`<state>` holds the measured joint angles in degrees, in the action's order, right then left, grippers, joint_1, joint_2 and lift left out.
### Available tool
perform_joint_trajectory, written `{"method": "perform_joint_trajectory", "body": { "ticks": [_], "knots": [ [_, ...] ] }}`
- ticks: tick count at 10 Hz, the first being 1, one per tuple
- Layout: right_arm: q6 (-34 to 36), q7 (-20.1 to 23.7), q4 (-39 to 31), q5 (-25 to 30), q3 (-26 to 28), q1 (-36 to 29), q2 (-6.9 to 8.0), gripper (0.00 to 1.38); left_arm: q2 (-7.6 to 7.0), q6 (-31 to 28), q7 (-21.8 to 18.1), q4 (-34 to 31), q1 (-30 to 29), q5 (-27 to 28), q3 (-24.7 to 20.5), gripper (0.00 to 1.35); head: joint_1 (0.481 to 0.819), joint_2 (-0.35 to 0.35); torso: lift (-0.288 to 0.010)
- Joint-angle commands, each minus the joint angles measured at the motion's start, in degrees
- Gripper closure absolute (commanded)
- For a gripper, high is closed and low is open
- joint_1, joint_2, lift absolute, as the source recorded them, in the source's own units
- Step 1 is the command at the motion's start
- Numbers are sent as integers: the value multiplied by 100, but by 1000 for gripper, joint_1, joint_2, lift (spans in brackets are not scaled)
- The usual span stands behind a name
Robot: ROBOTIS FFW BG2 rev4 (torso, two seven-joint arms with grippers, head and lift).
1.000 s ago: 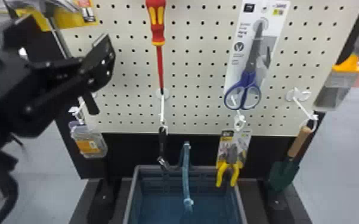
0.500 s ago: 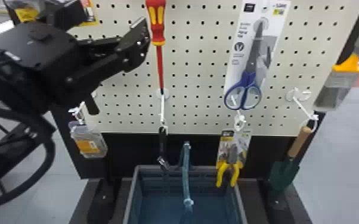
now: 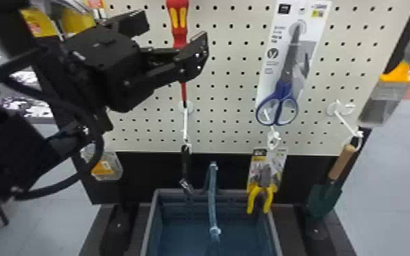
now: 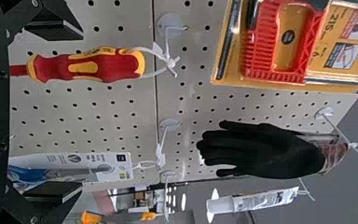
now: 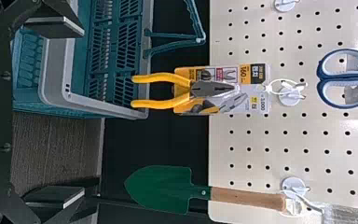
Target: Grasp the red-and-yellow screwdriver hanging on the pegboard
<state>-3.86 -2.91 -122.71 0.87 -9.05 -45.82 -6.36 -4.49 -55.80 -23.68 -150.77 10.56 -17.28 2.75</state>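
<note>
In the head view my left gripper (image 3: 171,38) is at the screwdriver's height, one finger overlapping the lower handle and shaft. The red-and-yellow screwdriver (image 3: 179,20) hangs shaft down on the pegboard (image 3: 228,78). In the left wrist view the left gripper (image 4: 74,109) is open; the screwdriver (image 4: 86,66) lies across the space between its fingers, nearer one of them, with its handle end in a white loop. Contact cannot be told. My right gripper (image 5: 74,112) stands open in the right wrist view, nothing between its fingers, facing the pliers and trowel.
Packaged scissors (image 3: 284,78) hang right of the screwdriver, with yellow-handled pliers (image 3: 262,194) below and a green trowel (image 3: 325,201) farther right. A small tool (image 3: 185,163) hangs under the screwdriver. A blue basket (image 3: 148,221) stands below. A black glove (image 4: 261,149) hangs higher up.
My left arm has moved rightward in the head view, from the left side of the pegboard to the screwdriver. The screwdriver and the other hanging goods have stayed in place.
</note>
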Motion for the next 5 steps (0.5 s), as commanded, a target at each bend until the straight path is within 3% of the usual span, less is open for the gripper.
{"method": "perform_joint_trajectory", "body": {
  "ticks": [1, 5],
  "knots": [
    [0, 1, 1, 0, 0, 1, 3, 110, -70, -98, -129, 318, 282, -12, 95, 162, 549, 0, -100],
    [0, 36, 29, 18, 0, 38, 29, 111, -237, -186, -375, 782, 823, 85, 288, 162, 549, 0, -100]
  ]
}}
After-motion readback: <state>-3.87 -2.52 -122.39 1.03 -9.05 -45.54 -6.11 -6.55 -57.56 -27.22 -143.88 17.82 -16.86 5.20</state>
